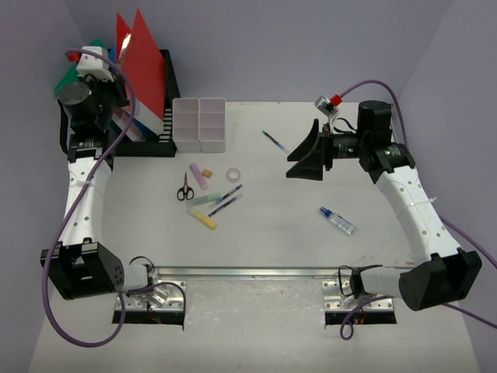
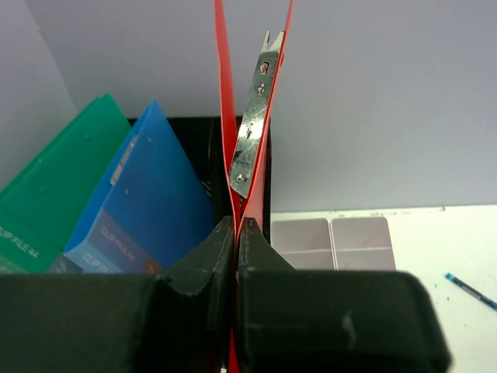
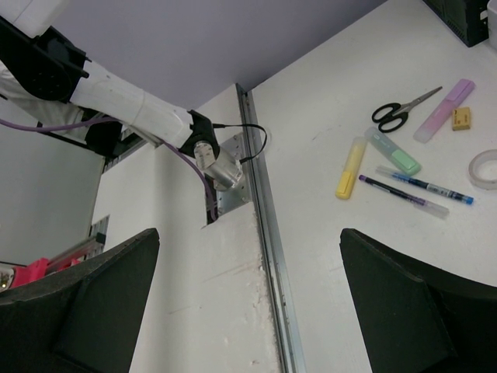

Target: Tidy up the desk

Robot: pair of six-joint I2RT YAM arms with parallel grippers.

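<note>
Jaws of left gripper [image 2: 235, 229] pinch red folder [image 1: 147, 78] at upper left, right gripper [image 1: 297, 162] gapes empty over open desk [image 1: 272, 241]; three highlighters [image 1: 196, 177], three pens [image 1: 225, 203].

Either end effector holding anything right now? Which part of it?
Left end effector is shut on the red folder, pinching it at the edge where its two covers come together. Right end effector is open and holds nothing.

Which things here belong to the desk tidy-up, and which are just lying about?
Job:
desk, red folder pinched in left gripper, file rack, compartment tray, scissors, pink highlighter, green highlighter, yellow highlighter, pens, tape roll, eraser, small bottle

Just there:
purple cables, arm mounting plates
</note>
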